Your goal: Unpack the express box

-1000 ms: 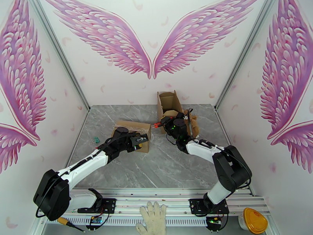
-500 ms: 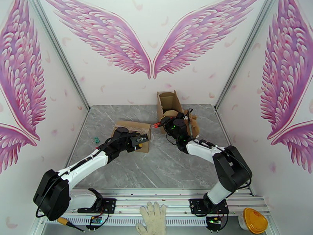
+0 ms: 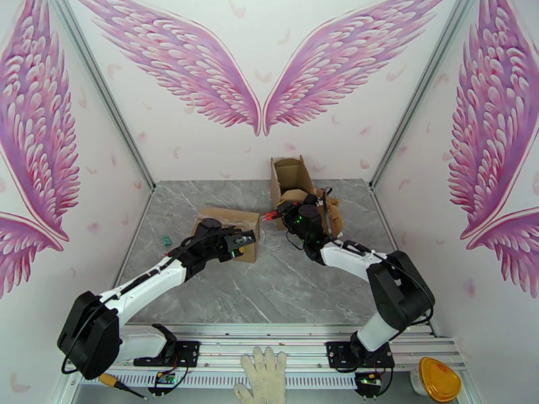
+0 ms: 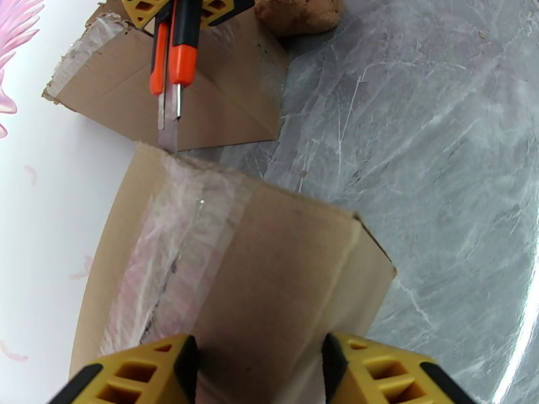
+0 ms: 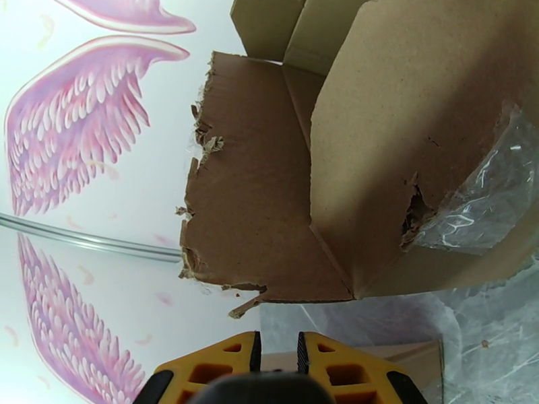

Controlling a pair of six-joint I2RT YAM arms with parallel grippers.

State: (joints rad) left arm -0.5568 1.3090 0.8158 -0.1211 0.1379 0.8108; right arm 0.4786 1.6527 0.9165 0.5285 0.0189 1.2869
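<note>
Observer: Step in hand is judged to be the slitting of the tape on the sealed box (image 3: 232, 218), which sits left of centre on the counter (image 4: 438, 163). At the end nearer the left arm the left gripper (image 4: 259, 368) is held open over it, with the sides not clamped.

Checker: Knife position noted?

Observer: Handle of the utility knife (image 4: 176, 58) is pinched in the right gripper (image 5: 276, 355), whose fingers are drawn close together. Blade is extended and set at the end of the tape seam (image 4: 178, 250) that faces away from the left gripper, right at the box edge. Whether the tip is already sunk into the tape cannot be told.

Checker: Second carton?

Observer: Seen at far centre is an opened box (image 3: 291, 173), flaps up and edges torn, near the sealed one but not touching it. Beside it a brown lump (image 4: 296, 11) is lying on the counter. It is taken to be that box's contents, though this is only a guess. One parcel is reckoned done, one left.

Checker: Next move?

Observer: Blade is to be drawn along the seam toward the left gripper and kept shallow, so that whatever is packed inside is not scored. Box must be held firm, since it will be dragged by the cut. Cut should be stopped short of the fingers (image 4: 145, 358). Flaps can then be lifted and the contents taken out.
</note>
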